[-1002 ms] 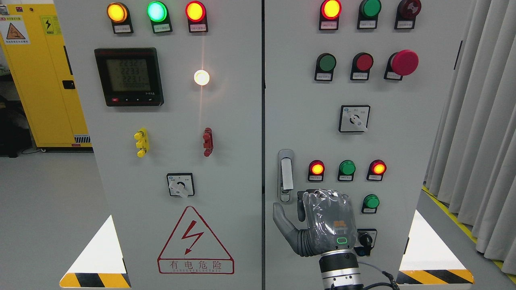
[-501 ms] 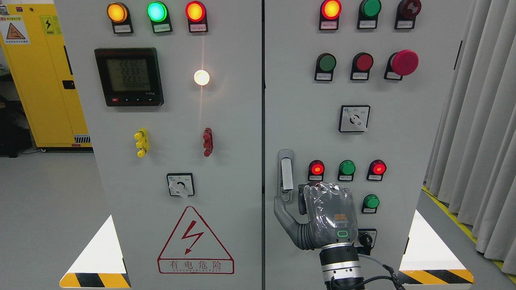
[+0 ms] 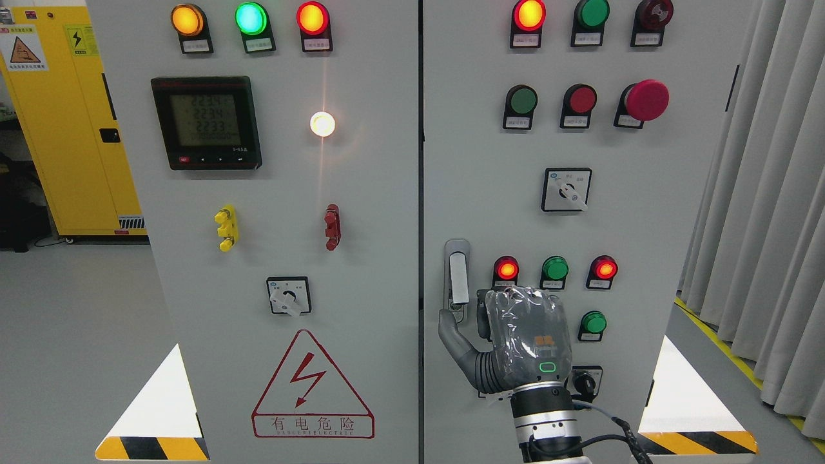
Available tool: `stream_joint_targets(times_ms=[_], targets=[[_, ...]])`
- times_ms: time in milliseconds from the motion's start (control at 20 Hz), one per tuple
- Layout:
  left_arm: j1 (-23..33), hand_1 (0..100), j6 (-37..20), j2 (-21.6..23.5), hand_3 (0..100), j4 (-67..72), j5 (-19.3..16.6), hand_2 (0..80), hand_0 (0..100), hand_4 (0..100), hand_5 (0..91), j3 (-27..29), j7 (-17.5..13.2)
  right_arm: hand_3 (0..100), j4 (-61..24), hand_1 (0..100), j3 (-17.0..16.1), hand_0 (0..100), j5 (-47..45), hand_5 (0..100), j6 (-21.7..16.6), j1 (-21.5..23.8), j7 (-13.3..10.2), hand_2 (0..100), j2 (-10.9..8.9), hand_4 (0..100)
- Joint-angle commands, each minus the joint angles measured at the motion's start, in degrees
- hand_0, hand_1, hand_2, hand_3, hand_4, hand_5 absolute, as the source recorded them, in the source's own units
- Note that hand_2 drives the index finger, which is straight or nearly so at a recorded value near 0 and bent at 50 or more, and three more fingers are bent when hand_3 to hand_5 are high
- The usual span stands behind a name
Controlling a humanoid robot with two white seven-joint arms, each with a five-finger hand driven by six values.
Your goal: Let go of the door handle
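On the right-hand door of a tall grey electrical cabinet (image 3: 644, 212), low down near its left edge, a silver door handle (image 3: 457, 278) is standing upright in its recessed plate. The robot's right hand (image 3: 509, 338), wrapped in clear plastic film, is rising from the bottom edge of the view with its back toward the camera. Its grey thumb (image 3: 453, 335) is sticking out to the left with the tip touching or just below the handle's lower end, where the key barrel is sitting. The other fingers are curling forward toward the door just to the right of the handle; whether they are closing on anything cannot be told, because the back of the hand is hiding them. Directly above the hand, a row of three indicator lamps is showing: a lit red lamp (image 3: 507, 269), a green lamp (image 3: 554, 268) and another lit red lamp (image 3: 604, 268). A big red mushroom button (image 3: 646, 100) is sitting higher up the same door. On the left door, a digital meter (image 3: 206, 122) is glowing, and a red lightning warning triangle (image 3: 312, 386) is sitting near the bottom.
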Motion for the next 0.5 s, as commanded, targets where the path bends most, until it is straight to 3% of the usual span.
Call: stream_joint_targets(times_ms=[0,451], targets=[[0.00,56,0.05,0.00,0,0.00,0.00,0.0,12,0,0.0,0.00,0.01,100,-0.05,29,-0.09,38,-0.04,93,0.02,-0.48,0.01,92,0.02,96],[0.00,56,0.05,0.00,0,0.00,0.00,0.0,12,0,0.0,0.00,0.01,100,0.30,29,-0.09,40,-0.04,93,0.11,-1.18,0.01,92,0.02,96]])
